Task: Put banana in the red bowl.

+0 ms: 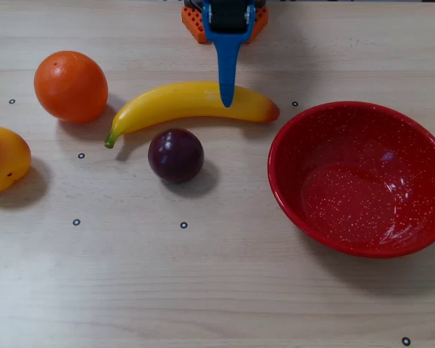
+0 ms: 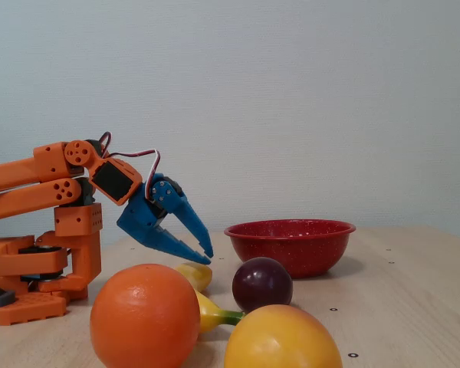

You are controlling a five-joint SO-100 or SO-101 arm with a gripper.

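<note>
The long yellow banana (image 1: 181, 103) lies on the wooden table, green stem at the left, orange-red end at the right near the red bowl (image 1: 348, 196). In the fixed view only parts of the banana (image 2: 195, 275) show behind the orange, and the red bowl (image 2: 291, 247) stands beyond. In the overhead view my blue gripper (image 1: 227, 104) reaches out from the top edge, its tip over the right half of the banana. Seen from the side in the fixed view, the gripper (image 2: 209, 258) points down, jaws shut and holding nothing, just above the banana.
An orange (image 1: 70, 85) sits left of the banana, a dark purple plum (image 1: 175, 155) just in front of it, and a yellow-orange fruit (image 1: 3, 158) at the left edge. The orange arm base (image 2: 31, 261) stands at the table's back. The bowl holds nothing.
</note>
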